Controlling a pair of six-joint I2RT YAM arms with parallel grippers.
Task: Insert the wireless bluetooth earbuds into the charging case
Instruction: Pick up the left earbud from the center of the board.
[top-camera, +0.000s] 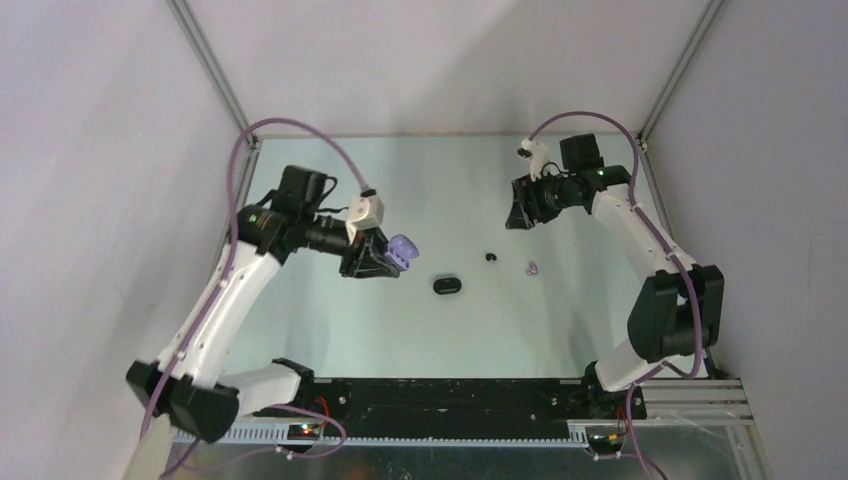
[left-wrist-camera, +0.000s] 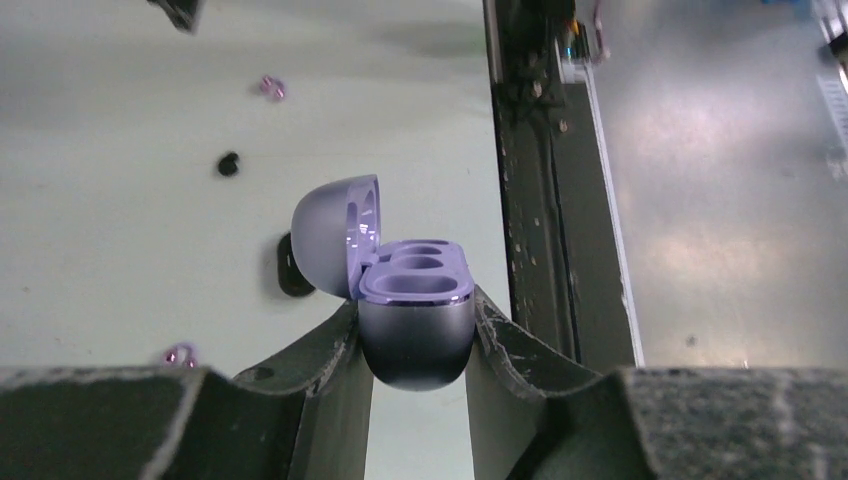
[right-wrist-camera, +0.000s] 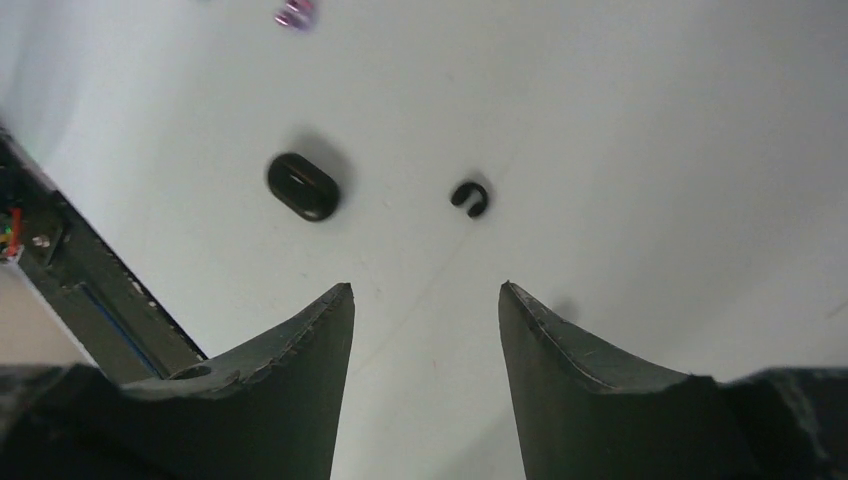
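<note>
Loading pose over the pale green bench (top-camera: 330, 320)
With the left end effector (top-camera: 378, 258), pinches the lilac oval charging case (left-wrist-camera: 415, 330) by its base, lid tipped back, sockets upward, likely for insertion; with the right end effector (right-wrist-camera: 425, 290), hangs part-open and empty above open bench; mid-bench, clear of edges, a shut black oval case (top-camera: 447, 285), a tiny black earbud (top-camera: 490, 257), a lilac earbud (top-camera: 533, 268)

2 cases: 1 lilac case (left-wrist-camera: 415, 320) and 1 black case (top-camera: 447, 285). 3 earbuds in sight: 1 black earbud (top-camera: 490, 257), 1 lilac earbud (left-wrist-camera: 272, 88) and a second lilac earbud (left-wrist-camera: 180, 354). 2 tools: the left tool (left-wrist-camera: 414, 300) and the right tool (right-wrist-camera: 425, 295).
</note>
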